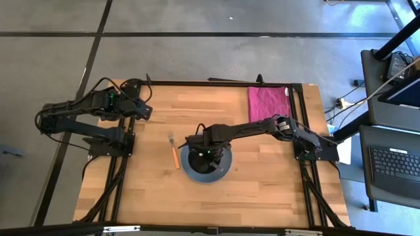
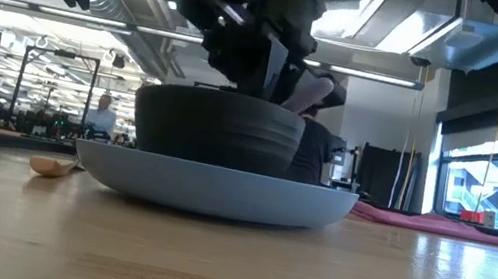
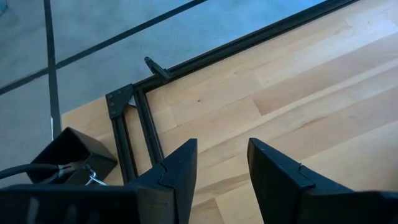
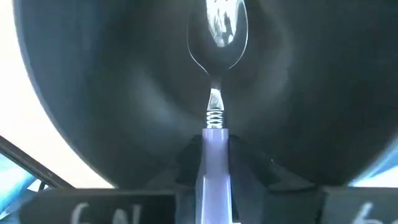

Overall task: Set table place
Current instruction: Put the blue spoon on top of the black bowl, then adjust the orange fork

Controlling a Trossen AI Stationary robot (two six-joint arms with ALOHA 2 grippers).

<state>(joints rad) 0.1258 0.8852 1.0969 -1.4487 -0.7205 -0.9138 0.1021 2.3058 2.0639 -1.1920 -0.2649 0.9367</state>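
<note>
A black bowl (image 1: 205,159) stands on the grey-blue plate (image 1: 220,176) near the table's middle; the low view shows bowl (image 2: 215,129) on plate (image 2: 211,186). My right gripper (image 1: 199,145) is over the bowl, shut on a purple-handled spoon (image 4: 214,124) whose metal bowl end reaches into the black bowl. An orange-handled fork (image 1: 174,153) lies flat on the table left of the plate. My left gripper (image 3: 222,168) is open and empty, raised at the table's far left (image 1: 146,111). My right gripper pinches the spoon's purple handle (image 4: 213,163) between its two fingers, which lie along the handle. The spoon points away from the wrist, its metal end (image 4: 217,28) inside the black bowl. Whether that end touches the bowl's floor, I cannot tell.
A magenta cloth (image 1: 268,103) lies at the table's far right. The black frame (image 1: 216,83) edges the tabletop. Bare wood shows near the front edge (image 1: 216,203) and between the fork and the left arm.
</note>
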